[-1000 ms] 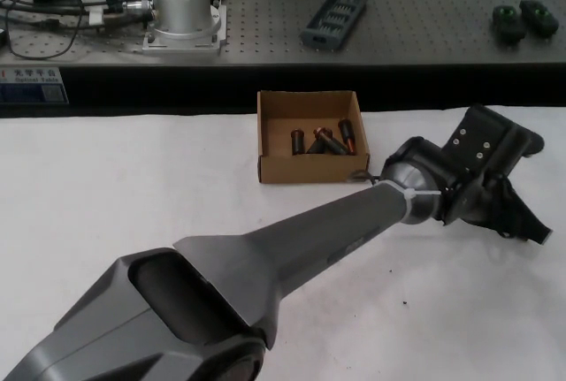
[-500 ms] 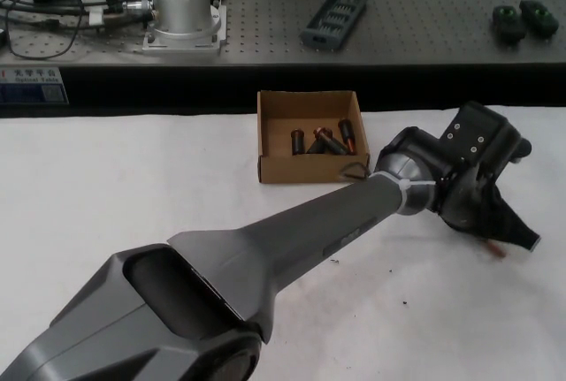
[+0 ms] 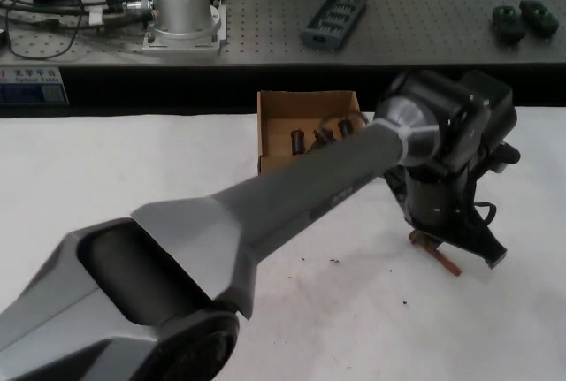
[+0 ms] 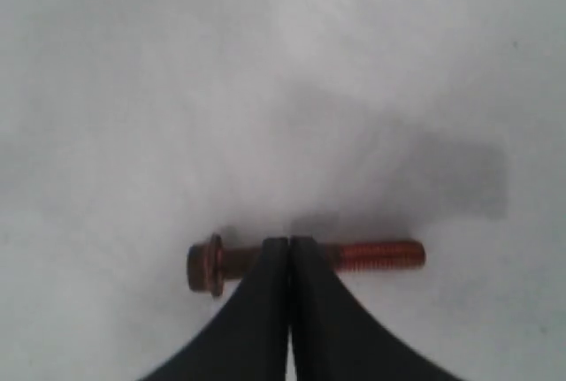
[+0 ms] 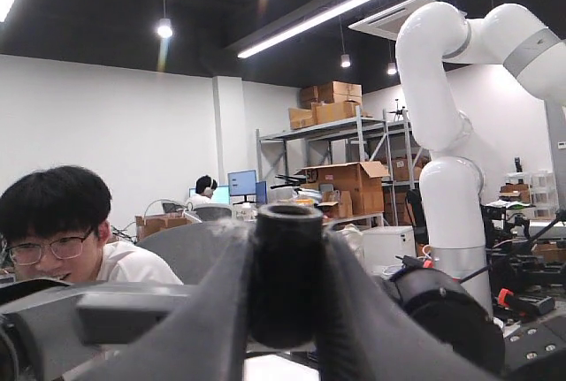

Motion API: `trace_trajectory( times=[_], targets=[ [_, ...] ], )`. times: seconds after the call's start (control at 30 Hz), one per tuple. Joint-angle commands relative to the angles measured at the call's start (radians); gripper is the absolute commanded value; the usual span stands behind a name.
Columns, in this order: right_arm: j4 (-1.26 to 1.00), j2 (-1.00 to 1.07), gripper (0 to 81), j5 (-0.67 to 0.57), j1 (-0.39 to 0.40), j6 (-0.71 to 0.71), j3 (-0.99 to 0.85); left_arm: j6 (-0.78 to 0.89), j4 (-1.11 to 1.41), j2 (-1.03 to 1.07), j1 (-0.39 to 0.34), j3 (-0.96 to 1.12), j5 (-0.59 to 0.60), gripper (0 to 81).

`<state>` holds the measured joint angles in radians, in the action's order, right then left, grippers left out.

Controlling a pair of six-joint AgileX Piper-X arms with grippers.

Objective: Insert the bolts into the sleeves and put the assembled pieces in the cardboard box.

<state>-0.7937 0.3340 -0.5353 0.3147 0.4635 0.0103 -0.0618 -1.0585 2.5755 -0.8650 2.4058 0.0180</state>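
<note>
A copper bolt [image 4: 305, 260] lies on the white table under my left gripper [image 4: 289, 241]. The gripper's black fingers are shut flat against each other, and their tips meet over the bolt's shank. In the high view the same bolt [image 3: 436, 254] pokes out beside this gripper [image 3: 467, 247], in front and to the right of the cardboard box [image 3: 276, 102]. The box holds several dark sleeves with copper bolts [image 3: 298, 140], partly hidden by the arm. My right gripper [image 5: 284, 262] points up into the room, shut on a black sleeve [image 5: 284, 222] with its open end up.
Behind the white table runs a perforated bench with a metal post [image 3: 181, 1], a black ridged tray [image 3: 334, 14] and two green-black parts [image 3: 522, 20]. The left arm's long link [image 3: 265, 213] crosses the table's middle. A white robot arm [image 5: 451, 133] stands in the room.
The left arm has swung in from the right toward the table's middle and its wrist has turned downward. The bolt, which showed at the fingertips half a second ago, has shifted left with the gripper.
</note>
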Motion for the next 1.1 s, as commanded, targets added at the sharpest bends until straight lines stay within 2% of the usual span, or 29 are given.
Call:
trace_trajectory(
  times=[0.0, 0.27, 0.5, 0.7, 0.93, 1.07],
  targets=[
    [-0.005, -0.007, 7.1, 0.009, 0.003, -0.012, -0.010, -0.028, -0.244, -0.070, 0.000, 0.005, -0.018, 0.6],
    [0.004, -0.007, 7.1, 0.009, 0.003, -0.040, -0.010, -0.006, -0.397, -0.180, 0.000, 0.005, -0.018, 0.6],
    [-0.005, -0.007, 7.1, -0.007, 0.003, -0.026, -0.010, 0.028, -0.424, -0.362, 0.004, 0.005, -0.082, 0.6],
    [-0.155, -0.007, 7.1, -0.143, 0.003, 0.043, -0.010, 0.036, -0.492, -0.487, 0.008, -0.026, -0.174, 0.6],
    [-0.288, -0.020, 7.1, -0.222, -0.023, 0.155, -0.010, -0.090, -0.429, -0.654, 0.013, -0.242, -0.161, 0.6],
    [-0.356, -0.088, 7.1, -0.244, -0.072, 0.247, -0.010, -0.135, -0.270, -0.778, 0.037, -0.446, -0.059, 0.6]
  ],
)
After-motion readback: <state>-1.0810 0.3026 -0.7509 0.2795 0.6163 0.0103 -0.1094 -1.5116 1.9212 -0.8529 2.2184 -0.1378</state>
